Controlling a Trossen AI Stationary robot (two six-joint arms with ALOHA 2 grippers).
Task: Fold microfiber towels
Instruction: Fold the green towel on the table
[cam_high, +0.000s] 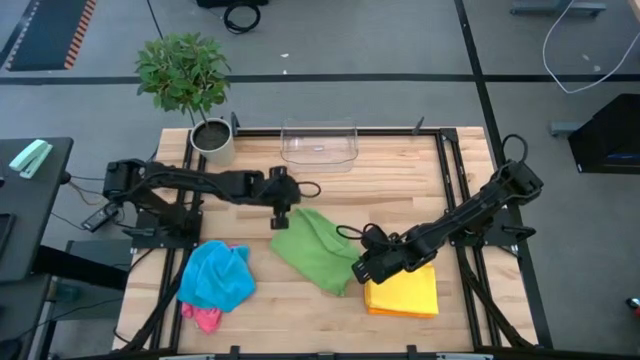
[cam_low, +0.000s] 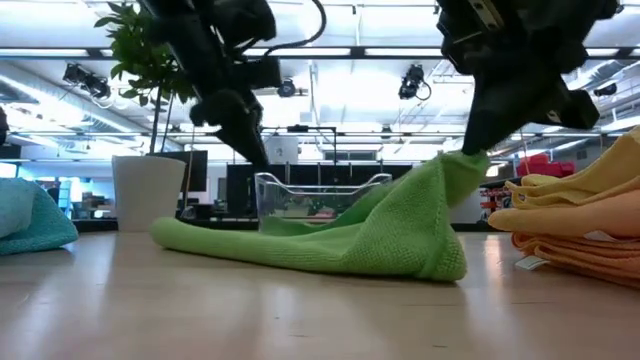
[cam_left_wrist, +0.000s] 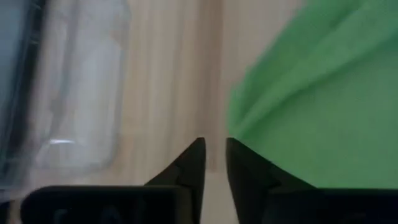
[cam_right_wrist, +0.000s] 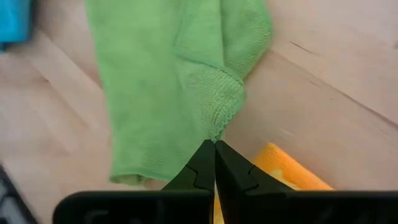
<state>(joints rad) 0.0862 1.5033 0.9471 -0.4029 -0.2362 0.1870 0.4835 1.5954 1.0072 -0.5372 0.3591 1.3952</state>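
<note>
Towel (cam_high: 315, 248) mid-table between cloth heap (cam_high: 216, 280) at left and folded stack (cam_high: 403, 292) at right, bin (cam_high: 320, 143) behind

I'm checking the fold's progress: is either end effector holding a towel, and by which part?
The right end effector pinches the green towel at a hemmed corner, lifting it. The left end effector holds nothing; its fingers are slightly apart.

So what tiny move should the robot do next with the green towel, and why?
Probably the right end effector should carry its pinched corner across the green towel and lay it down. It is shut on that corner, lifting it off the table, while the left end effector has a small gap and holds nothing.
</note>
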